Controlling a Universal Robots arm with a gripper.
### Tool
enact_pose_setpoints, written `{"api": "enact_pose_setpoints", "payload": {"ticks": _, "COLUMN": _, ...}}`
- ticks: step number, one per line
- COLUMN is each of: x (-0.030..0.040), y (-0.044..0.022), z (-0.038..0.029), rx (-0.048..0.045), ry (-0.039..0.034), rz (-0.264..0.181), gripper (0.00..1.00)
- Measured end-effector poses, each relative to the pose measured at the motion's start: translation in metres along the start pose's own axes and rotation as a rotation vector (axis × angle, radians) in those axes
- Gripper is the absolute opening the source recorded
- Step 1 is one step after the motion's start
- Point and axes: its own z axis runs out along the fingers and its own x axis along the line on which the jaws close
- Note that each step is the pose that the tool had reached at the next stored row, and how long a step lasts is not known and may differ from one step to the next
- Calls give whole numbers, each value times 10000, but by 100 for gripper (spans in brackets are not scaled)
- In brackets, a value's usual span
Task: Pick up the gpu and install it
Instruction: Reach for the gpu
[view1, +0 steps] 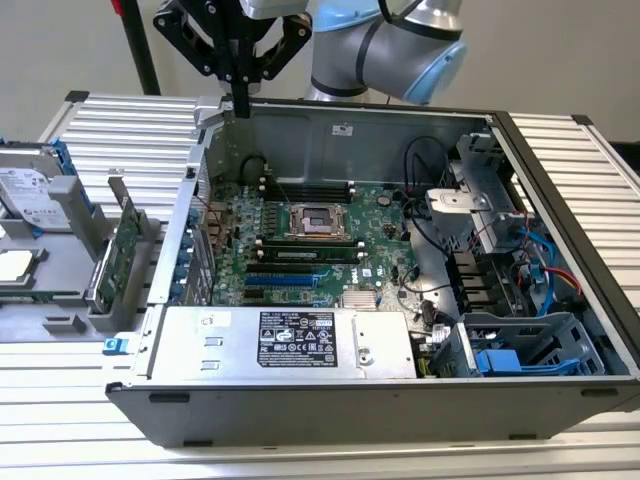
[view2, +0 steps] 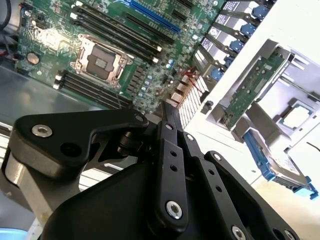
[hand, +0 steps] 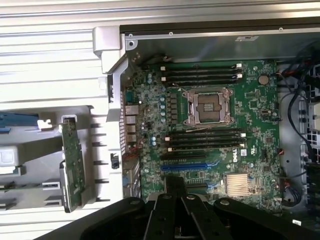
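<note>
- Scanning from the exterior view's left, I first meet a hard drive (view1: 30, 185) standing on edge in the grey fixture (view1: 50, 300) outside the case. I judge that fixture to be a parts stand, kept within the arm's working space.
- Just right of it, the gpu (view1: 122, 250) stands on its long edge in a slot of the same fixture. Its green board is upright and it sits beside the case's side wall without touching it. Stood that way it offers its top edge to a grasp from above, which I take to be the reason for the slot. Nothing is holding it.
- Next comes the gripper (view1: 240, 105), hanging above the case's back corner on the fixture side. Its jaws are together with nothing between them, and it is well apart from the gpu. I read the pickup as not yet made.
- Inside the case (view1: 330, 150) the motherboard (view1: 300, 250) lies flat on the floor with its CPU socket (view1: 317, 220) bare. In the first wrist view the blue expansion slot (hand: 185, 166) is unoccupied, and I judge it the likely seat for the gpu.
- Along the near wall sits the power supply (view1: 290, 340), and at the far right a blue drive caddy (view1: 520, 358). Both are away from the slot area.
</note>
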Motion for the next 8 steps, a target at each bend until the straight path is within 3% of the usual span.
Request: {"api": "enact_pose_setpoints", "payload": {"ticks": 8, "x": 82, "y": -6, "z": -2, "rx": 0, "ry": 0, "rz": -1, "gripper": 0}}
